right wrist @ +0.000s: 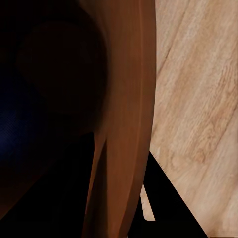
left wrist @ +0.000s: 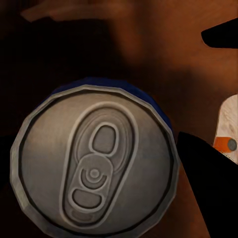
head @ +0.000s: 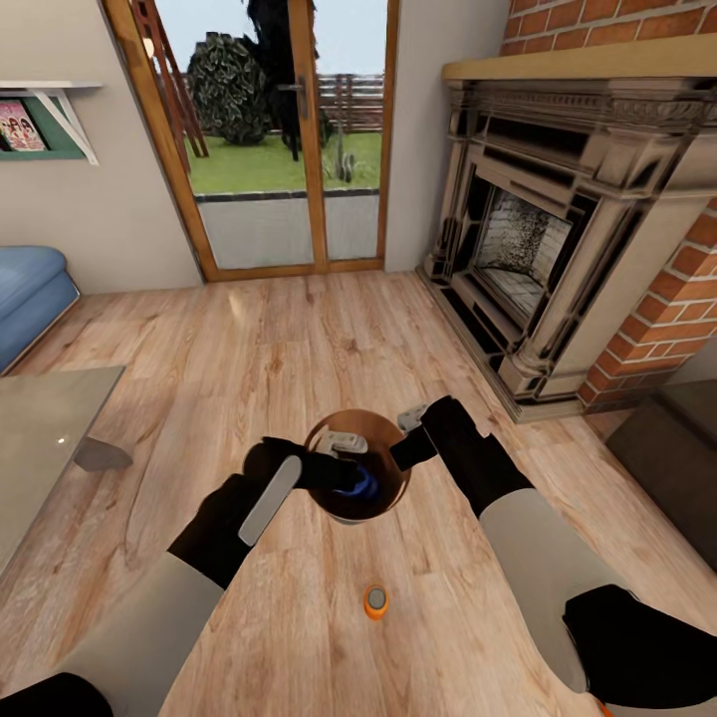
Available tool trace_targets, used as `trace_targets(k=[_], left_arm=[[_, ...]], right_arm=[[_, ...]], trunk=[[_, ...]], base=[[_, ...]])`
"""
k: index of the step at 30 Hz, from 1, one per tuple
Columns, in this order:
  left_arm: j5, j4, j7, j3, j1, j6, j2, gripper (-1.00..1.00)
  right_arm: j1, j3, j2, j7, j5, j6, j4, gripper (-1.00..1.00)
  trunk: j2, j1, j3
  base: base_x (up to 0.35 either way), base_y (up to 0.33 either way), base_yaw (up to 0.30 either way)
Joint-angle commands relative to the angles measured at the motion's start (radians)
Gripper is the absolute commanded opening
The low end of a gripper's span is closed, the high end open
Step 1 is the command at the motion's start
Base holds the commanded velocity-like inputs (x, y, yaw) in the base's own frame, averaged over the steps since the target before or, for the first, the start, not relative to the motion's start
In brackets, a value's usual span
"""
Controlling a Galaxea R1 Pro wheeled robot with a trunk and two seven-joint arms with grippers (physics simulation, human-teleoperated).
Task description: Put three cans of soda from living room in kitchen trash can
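Observation:
In the head view the tash can [head: 391, 490], glossy copper-brown inside, hangs above the wood floor in front of me. My right gripper [head: 410, 430] is shut on its rim; the right wrist view shows that rim [right wrist: 124, 124] edge-on with a dark finger [right wrist: 171, 203] beside it. My left gripper [head: 344, 464] reaches into the bin's mouth, shut on a dark blue can of soda [head: 361, 485]. Its grey top [left wrist: 94, 161] looms large in the left wrist view, against the brown inner wall. An orange can [head: 375, 600] stands upright on the floor below the bin, closer to me, and shows small through the bin's handle slot [left wrist: 227, 144].
A glass table [head: 45, 438] stands at the left, with a blue sofa [head: 30, 294] behind it. An ornate fireplace [head: 538, 229] set in a brick column [head: 667, 319] fills the right. Wood-framed glass doors [head: 289, 149] lie ahead. A dark low piece of furniture [head: 677, 468] sits at the right edge.

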Motion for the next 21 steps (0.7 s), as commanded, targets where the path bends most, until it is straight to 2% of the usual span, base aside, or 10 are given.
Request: trace_targets(k=[1,4,5,16,21], left_arm=[[-0.034,0.006,0.001,0.0,0.0,-0.005,-0.002,-1.0],[-0.037,0.009,0.001,0.0,0.0,-0.012,-0.002,-1.0],[-0.039,0.012,0.001,0.0,0.0,-0.015,-0.002,1.0],[-0.04,0.018,0.002,0.0,0.0,-0.02,-0.003,1.0],[-0.034,-0.012,-0.006,0.002,0.001,-0.015,0.003,1.0]], right_arm=[[-0.001,-0.001,0.001,0.005,-0.04,0.009,-0.04,-1.0],[-0.001,-0.001,0.002,0.005,-0.04,0.009,-0.04,-1.0],[-0.001,-0.001,0.002,0.005,-0.039,0.009,-0.04,-1.0],[-0.001,-0.001,0.003,0.005,-0.039,0.009,-0.04,-1.0],[0.0,-0.001,0.001,0.005,-0.039,0.009,-0.04,-1.0]], trunk=[[0.0,0.0,0.0],[0.0,0.0,0.0],[0.0,0.0,0.0],[0.0,0.0,0.0],[0.0,0.0,0.0]], base=[[0.0,0.0,0.0],[0.0,0.0,0.0],[0.0,0.0,0.0],[0.0,0.0,0.0],[0.0,0.0,0.0]])
